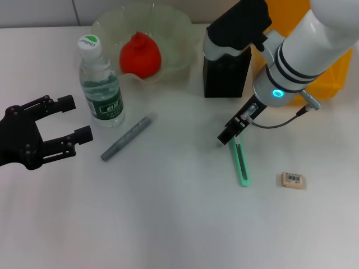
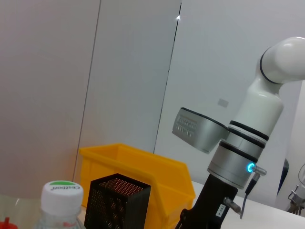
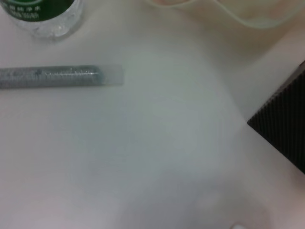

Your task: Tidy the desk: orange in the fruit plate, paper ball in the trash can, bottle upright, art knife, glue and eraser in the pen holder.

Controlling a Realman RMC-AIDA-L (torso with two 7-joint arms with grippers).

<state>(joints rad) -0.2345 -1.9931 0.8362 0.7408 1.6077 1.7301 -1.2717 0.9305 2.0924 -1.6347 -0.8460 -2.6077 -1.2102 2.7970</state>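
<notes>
Knife [image 1: 240, 162], green, flat on surface [image 1: 168, 213], one end directly under right pincer [image 1: 229, 136], whose grip cannot be told; left pincer [image 1: 70, 120] held wide, well apart.

The left claw [image 1: 70, 120] hovered near the counter's left edge, its two black fingers spread wide with nothing between them. The right arm reached in from the far right corner, wrist angled down, its claw [image 1: 230, 134] lowered toward the counter's middle.

Desk items, partly sorted

Red-orange fruit [image 1: 140, 54] sits in clear glass plate [image 1: 168, 33]; clear plastic bottle [image 1: 100, 84] upright; green art knife [image 1: 241, 162], grey glue stick [image 1: 128, 137], tan eraser [image 1: 293, 180] lie flat.
</notes>
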